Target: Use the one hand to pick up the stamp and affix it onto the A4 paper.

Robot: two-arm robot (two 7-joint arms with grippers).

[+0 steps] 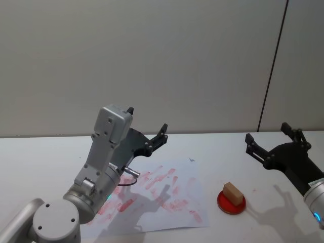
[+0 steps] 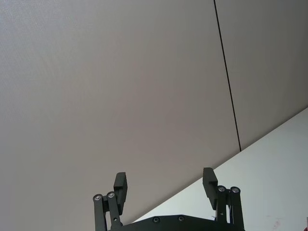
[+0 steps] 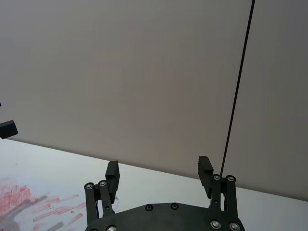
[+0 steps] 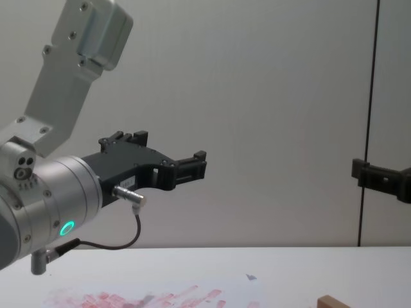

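Your right gripper hangs in the air well off the right side of the A4 paper, clear of the table, and its jaws are released: the two black fingers stand wide apart with nothing between them. The stamp, a small light-brown wooden block, is not in your grasp. It sits on a round red ink pad on the table just off the paper's right edge, near the corner closer to the robot, and it touches only the pad. From the head camera your right gripper appears past the pad on the side away from the paper, with a clear gap between its fingers and the stamp. The paper lies flat on the white table, smeared with red and pink prints over most of its left and middle, and a small grey mark sits by its far right corner. Your left gripper, on the arm with the glowing green ring and the black cable, is raised in the air at the paper's left side; its jaws are released too, spread wide and empty. You can see its shadow falling across the red prints on the paper. Behind the paper, beyond the table's far edge, a plain grey wall rises.
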